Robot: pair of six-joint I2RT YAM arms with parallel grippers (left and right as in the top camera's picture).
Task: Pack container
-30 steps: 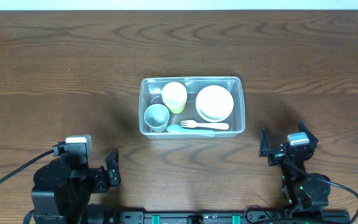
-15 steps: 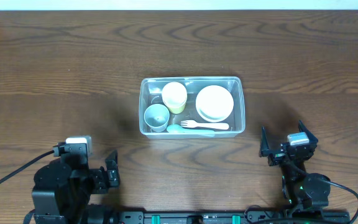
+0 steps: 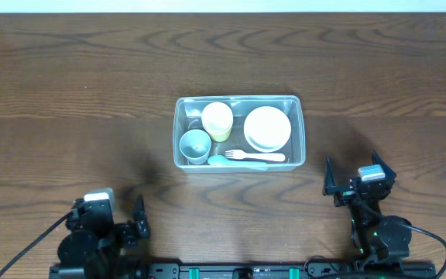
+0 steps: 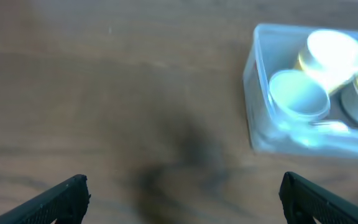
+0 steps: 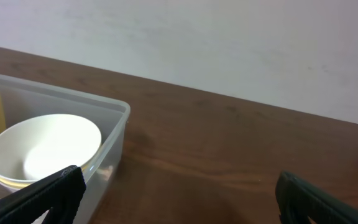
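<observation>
At the centre of the overhead frame, a little above the middle, the clear plastic container (image 3: 300,132) sits on the dark wooden table (image 3: 68,93). Inside it, a pale yellow cup (image 3: 217,120) stands at the upper left, with a grey-blue cup (image 3: 194,145) just below it. A stack of white bowls (image 3: 267,127) fills the upper right. Along the container's lower wall lie a white fork (image 3: 258,156) and a light-blue spoon (image 3: 220,161), side by side.

The left gripper (image 4: 182,186) is at the lower left of the overhead frame and the right gripper (image 5: 179,183) at the lower right, both well apart from the container. Each has its jaws spread wide with nothing between them, only bare table showing in the gap. In the left wrist view the container appears blurred at the upper right. In the right wrist view its corner, holding the bowls, fills the lower left
</observation>
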